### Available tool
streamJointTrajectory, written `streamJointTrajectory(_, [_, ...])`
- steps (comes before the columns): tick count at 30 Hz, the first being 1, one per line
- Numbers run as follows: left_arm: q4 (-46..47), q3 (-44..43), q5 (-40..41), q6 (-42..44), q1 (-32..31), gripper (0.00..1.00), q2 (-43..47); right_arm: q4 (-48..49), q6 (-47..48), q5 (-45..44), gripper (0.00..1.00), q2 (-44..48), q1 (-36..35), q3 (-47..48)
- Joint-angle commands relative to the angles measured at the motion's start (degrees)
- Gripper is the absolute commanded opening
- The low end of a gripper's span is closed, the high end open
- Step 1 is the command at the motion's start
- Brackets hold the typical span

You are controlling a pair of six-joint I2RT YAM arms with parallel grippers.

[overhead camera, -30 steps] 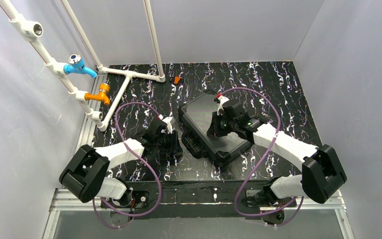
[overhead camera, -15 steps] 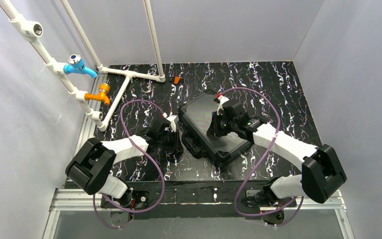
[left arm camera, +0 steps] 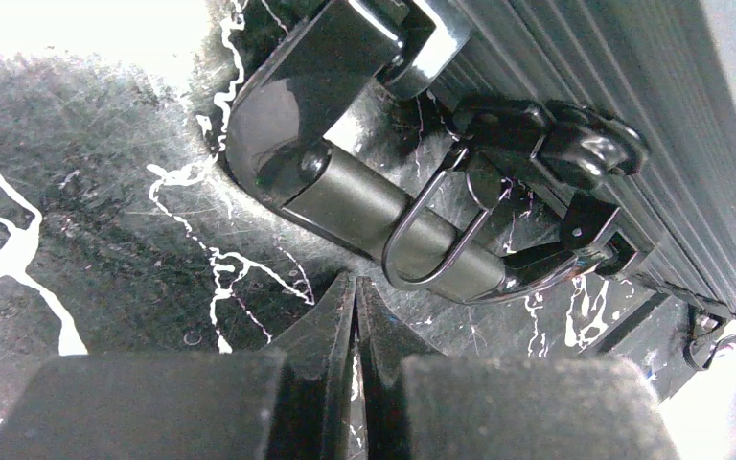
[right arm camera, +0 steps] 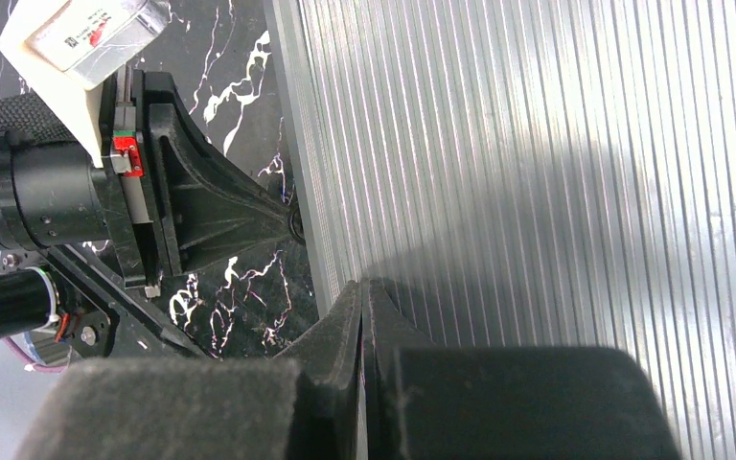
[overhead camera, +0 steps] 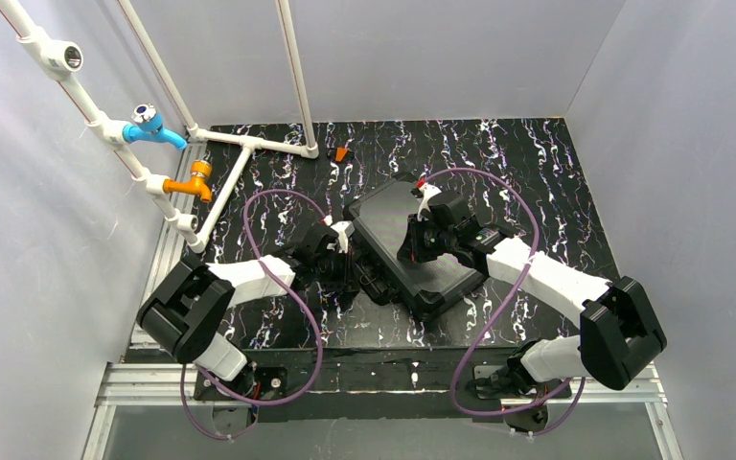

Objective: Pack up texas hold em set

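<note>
The texas hold em set shows as a closed black ribbed briefcase (overhead camera: 388, 225) lying flat mid-table. Its handle (left arm camera: 364, 206) and a latch (left arm camera: 546, 144) with a wire loop (left arm camera: 431, 244) face the left arm. My left gripper (overhead camera: 350, 261) is shut and empty, its tips (left arm camera: 356, 280) on the table just short of the handle. My right gripper (overhead camera: 412, 251) is shut too, its tips (right arm camera: 362, 286) resting on the ribbed lid (right arm camera: 556, 172) near the lid's left edge. The left arm's wrist (right arm camera: 192, 201) shows beside the case in the right wrist view.
A white PVC pipe frame (overhead camera: 240, 144) with a blue valve (overhead camera: 149, 125) and an orange valve (overhead camera: 195, 180) stands at the back left. A small orange piece (overhead camera: 342, 153) lies on the table behind the case. Grey walls close in both sides.
The left gripper has closed from partly open and slid right, up to the case's handle side. The right arm and the case have stayed put.
</note>
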State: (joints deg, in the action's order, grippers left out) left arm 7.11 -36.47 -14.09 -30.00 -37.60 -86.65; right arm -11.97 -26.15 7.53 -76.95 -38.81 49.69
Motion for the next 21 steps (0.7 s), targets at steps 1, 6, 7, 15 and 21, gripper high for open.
streamJointTrajectory(1, [-2.56,-0.87,0.34,-0.02,-0.92,0.00,-2.07,-10.60,2.40,-5.24,0.05,-3.71,0.14,-3.99])
streamJointTrajectory(6, [-1.25,-1.23,-0.59,-0.82,-1.01,0.00,-2.51,-10.45,2.42,-5.24,0.05,-3.91,0.15,-4.15])
streamJointTrajectory(7, [-0.89,-1.30,-0.85,-1.03,-1.06,0.00,-2.67,-10.40,2.50,-5.24,0.05,-3.96,0.14,-4.16])
streamJointTrajectory(15, [0.66,-1.76,-2.75,-2.23,-1.01,0.00,-2.70,-10.36,2.68,-5.16,0.04,-4.31,0.14,-4.16])
streamJointTrajectory(21, [0.88,-1.91,-3.43,-2.77,-1.05,0.00,-1.80,-10.44,2.77,-5.07,0.04,-4.60,0.14,-3.90])
